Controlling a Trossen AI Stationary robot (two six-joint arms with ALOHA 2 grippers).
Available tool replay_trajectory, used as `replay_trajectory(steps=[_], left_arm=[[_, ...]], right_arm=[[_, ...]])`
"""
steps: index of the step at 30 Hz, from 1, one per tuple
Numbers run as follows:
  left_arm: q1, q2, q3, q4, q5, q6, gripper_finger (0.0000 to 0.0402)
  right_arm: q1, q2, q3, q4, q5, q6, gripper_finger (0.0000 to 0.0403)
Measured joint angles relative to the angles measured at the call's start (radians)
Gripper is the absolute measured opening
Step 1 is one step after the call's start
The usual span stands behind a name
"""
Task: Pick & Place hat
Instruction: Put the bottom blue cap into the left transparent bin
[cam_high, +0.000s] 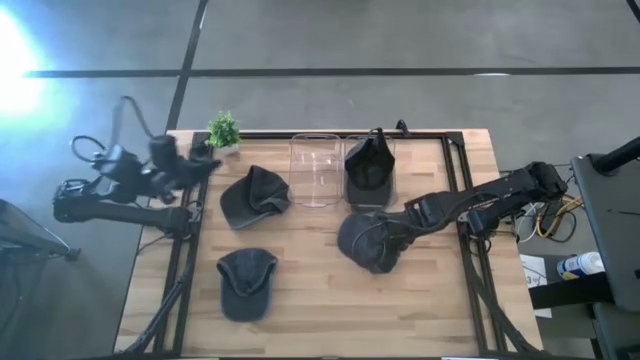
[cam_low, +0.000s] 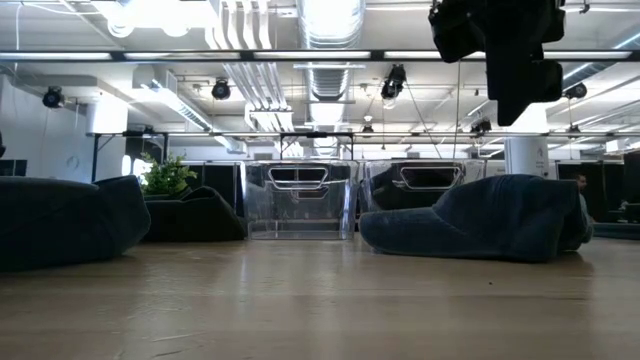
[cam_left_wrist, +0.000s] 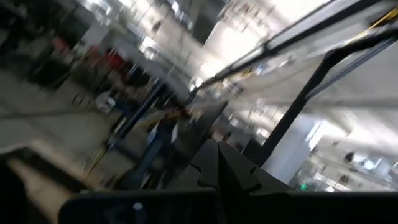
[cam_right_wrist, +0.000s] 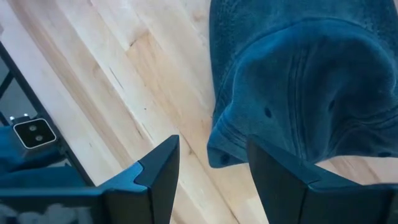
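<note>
Several dark grey caps are in view. One cap (cam_high: 368, 242) (cam_low: 480, 228) lies flat on the table right of centre. My right gripper (cam_right_wrist: 212, 143) (cam_high: 393, 230) hangs open above this cap's edge (cam_right_wrist: 217, 146), one finger on either side of it, and touches nothing; in the low view the gripper (cam_low: 505, 60) is well above the cap. Two more caps (cam_high: 254, 195) (cam_high: 246, 283) rest on the table's left half. Another cap (cam_high: 369, 168) sits in the right clear bin. My left gripper (cam_left_wrist: 217, 174) (cam_high: 200, 162) is shut and raised at the table's far left corner.
Two clear plastic bins stand side by side at the far edge, the left one (cam_high: 316, 170) (cam_low: 298, 200) without a cap, the right one (cam_high: 392, 190) holding one. A small potted plant (cam_high: 224, 130) stands at the far left corner. Bare wood lies along the near edge (cam_high: 400, 310).
</note>
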Motion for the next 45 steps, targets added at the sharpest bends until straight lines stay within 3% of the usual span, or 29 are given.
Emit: replay_trajectory(steps=[4, 9, 13, 17, 28, 36, 45], left_arm=[[-0.007, 0.074, 0.007, -0.229, 0.031, -0.063, 0.0012], [-0.046, 0.159, 0.016, -0.528, 0.101, -0.153, 0.0084], [-0.145, 0.231, 0.014, -0.649, 0.168, -0.080, 0.0127], [-0.275, 0.307, 0.017, -0.804, 0.120, -0.008, 0.0126], [-0.550, 0.554, 0.041, -0.675, -0.055, -0.089, 0.0107], [-0.554, 0.772, 0.066, -0.664, -0.121, -0.178, 0.0106], [-0.538, 0.871, 0.085, -0.657, -0.156, -0.320, 0.0106]], right_arm=[[0.000, 0.000, 0.002, 0.000, 0.003, -0.004, 0.0182], [0.000, 0.000, -0.003, -0.003, 0.004, -0.032, 0.0182], [-0.001, 0.000, -0.006, -0.019, 0.007, -0.067, 0.0182], [-0.001, 0.000, -0.006, -0.055, 0.012, -0.114, 0.0182], [-0.001, 0.000, -0.018, -0.127, 0.105, -0.226, 0.0182], [-0.002, -0.001, -0.070, -0.123, 0.172, -0.238, 0.0182], [-0.001, -0.002, -0.113, -0.114, 0.170, -0.266, 0.0182]])
